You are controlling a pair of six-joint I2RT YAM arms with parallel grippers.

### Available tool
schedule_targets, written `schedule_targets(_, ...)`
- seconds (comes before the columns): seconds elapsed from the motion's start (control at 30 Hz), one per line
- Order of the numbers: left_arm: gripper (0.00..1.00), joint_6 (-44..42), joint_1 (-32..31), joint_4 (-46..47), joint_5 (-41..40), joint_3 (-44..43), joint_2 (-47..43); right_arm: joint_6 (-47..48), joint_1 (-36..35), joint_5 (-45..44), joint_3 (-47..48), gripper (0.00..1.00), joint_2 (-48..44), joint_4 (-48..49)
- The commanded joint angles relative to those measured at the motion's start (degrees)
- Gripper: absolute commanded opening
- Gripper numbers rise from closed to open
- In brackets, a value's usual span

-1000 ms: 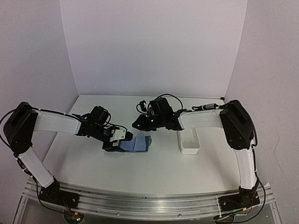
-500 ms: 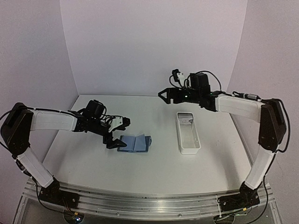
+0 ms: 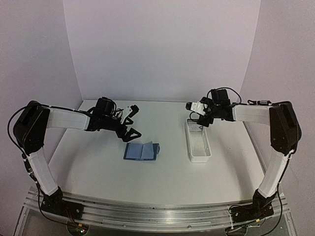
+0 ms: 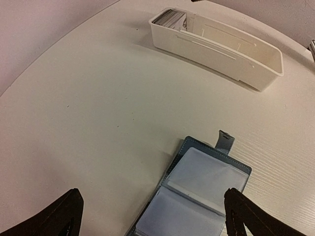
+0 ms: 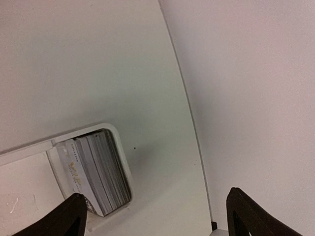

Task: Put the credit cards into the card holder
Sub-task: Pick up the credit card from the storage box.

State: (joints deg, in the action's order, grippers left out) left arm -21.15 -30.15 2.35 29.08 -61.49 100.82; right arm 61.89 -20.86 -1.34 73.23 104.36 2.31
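Observation:
The blue card holder (image 3: 141,151) lies open flat on the table, clear sleeves up and clasp tab toward the right (image 4: 202,184). My left gripper (image 3: 134,121) hangs open just behind it, touching nothing; in the left wrist view the gripper (image 4: 152,199) has the holder between and below its fingertips. The credit cards (image 5: 93,177) stand as a stack on edge at the far end of the white tray (image 3: 199,147). Above that end my right gripper (image 3: 196,114) is open and empty; in its own view the gripper (image 5: 155,196) sits over bare table beside the cards.
The long white tray (image 4: 268,61) runs front to back at the right of the holder, with the cards (image 4: 170,17) at its far end. The back wall (image 5: 256,88) rises close behind the tray's far end (image 5: 124,162).
Both grippers have opened and left the card holder. The left one lifted back and away from it. The right arm swung off to the right and is now over the tray's far end.

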Motion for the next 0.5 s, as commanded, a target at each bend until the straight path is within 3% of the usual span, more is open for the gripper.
schedule_targets(0.0,0.99,0.2,0.4,4.0,-1.8,-2.2,3.1,15.2,-0.8,0.0,1.1,0.91,3.4,-1.6)
schedule_targets(0.47,0.99,1.6,2.2,7.5,-0.5,-4.4,9.0,19.0,-2.2,-3.6,3.2,0.84,11.9,-1.6)
